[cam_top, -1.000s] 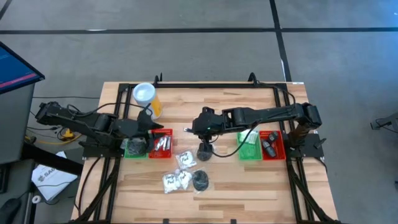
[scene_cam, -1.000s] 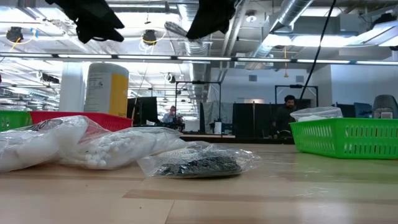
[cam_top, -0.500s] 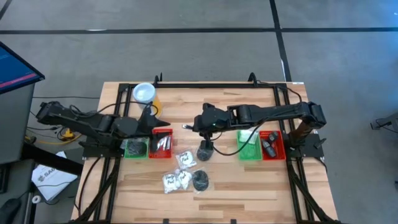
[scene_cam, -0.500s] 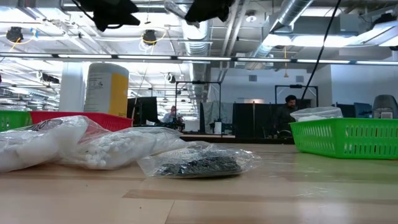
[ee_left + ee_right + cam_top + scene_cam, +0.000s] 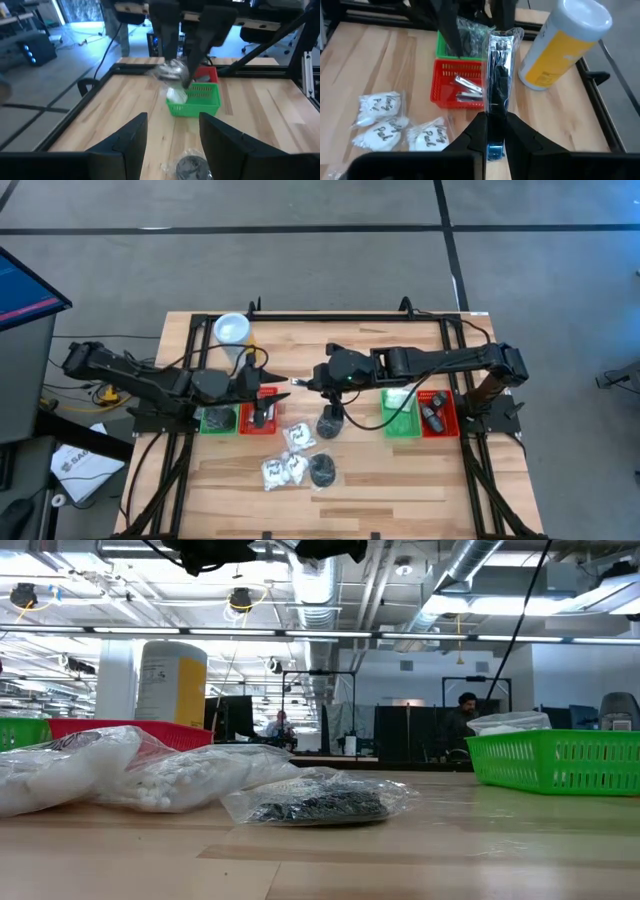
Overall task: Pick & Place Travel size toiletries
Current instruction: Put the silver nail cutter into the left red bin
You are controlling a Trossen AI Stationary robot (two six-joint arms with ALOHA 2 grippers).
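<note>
My right gripper (image 5: 304, 383) (image 5: 495, 131) hovers beside the left red tray (image 5: 247, 423), shut on a clear packet (image 5: 498, 70) with a dark and silvery item inside. My left gripper (image 5: 264, 387) (image 5: 172, 135) is open above that red tray, facing the right gripper and apart from the packet. White sachets (image 5: 284, 470) (image 5: 382, 125) and two bagged black discs (image 5: 323, 471) (image 5: 330, 423) lie flat on the table. Small silvery pieces (image 5: 466, 86) lie in the left red tray. My right gripper pinches the clear packet between its two fingers at one end (image 5: 494, 117). The packet stands straight out past the fingertips, lifted clear of the table and trays, in line with the fingers.
A yellow cylinder with a white top (image 5: 234, 336) stands at the far left. A green tray (image 5: 214, 420) sits beside the left red tray. Another green tray (image 5: 400, 418) and red tray (image 5: 438, 416) sit on the right. The near part of the table holds only the loose bags.
My right gripper has lifted the packet higher. My left gripper has moved toward the table's right, over the left red tray. The two grippers now stand close together. The bags on the table have not moved.
</note>
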